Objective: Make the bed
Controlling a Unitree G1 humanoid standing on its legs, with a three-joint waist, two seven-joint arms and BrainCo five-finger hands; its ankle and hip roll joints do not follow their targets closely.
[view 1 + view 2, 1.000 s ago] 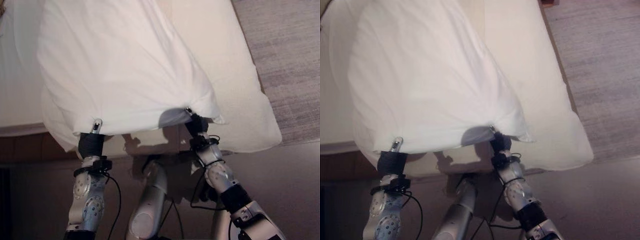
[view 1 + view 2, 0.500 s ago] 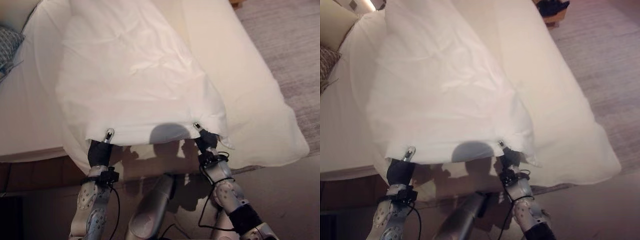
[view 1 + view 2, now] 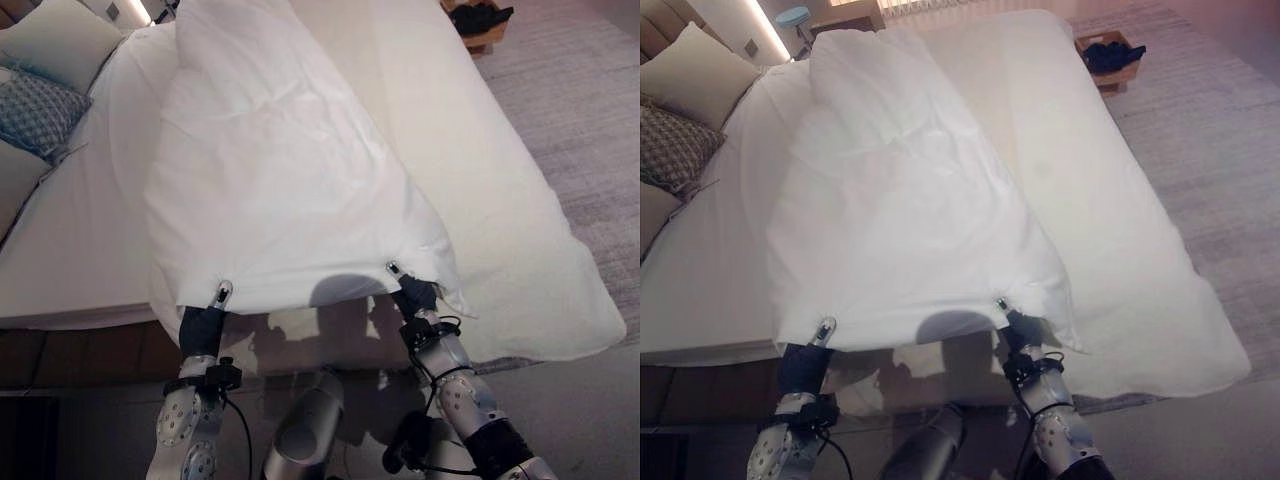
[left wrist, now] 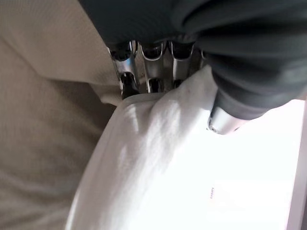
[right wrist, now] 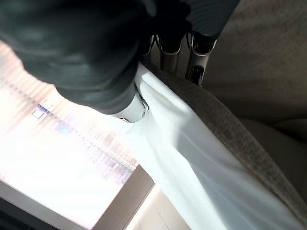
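The sheet (image 3: pixel 280 190) lies along the bed (image 3: pixel 520 230), pillows (image 3: pixel 40 90) at the far left, a box (image 3: pixel 1110 55) on the floor beyond

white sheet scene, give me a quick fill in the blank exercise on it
1. The left hand and right hand each pinch the near edge of the white ____.
2. The sheet is lifted above the ____.
3. The patterned cushion lies on the bed on the robot's ____ side.

Missing words: sheet; bed; left

one sheet (image 3: pixel 280 180), two pillows (image 3: pixel 40 105), one bed (image 3: pixel 520 200)
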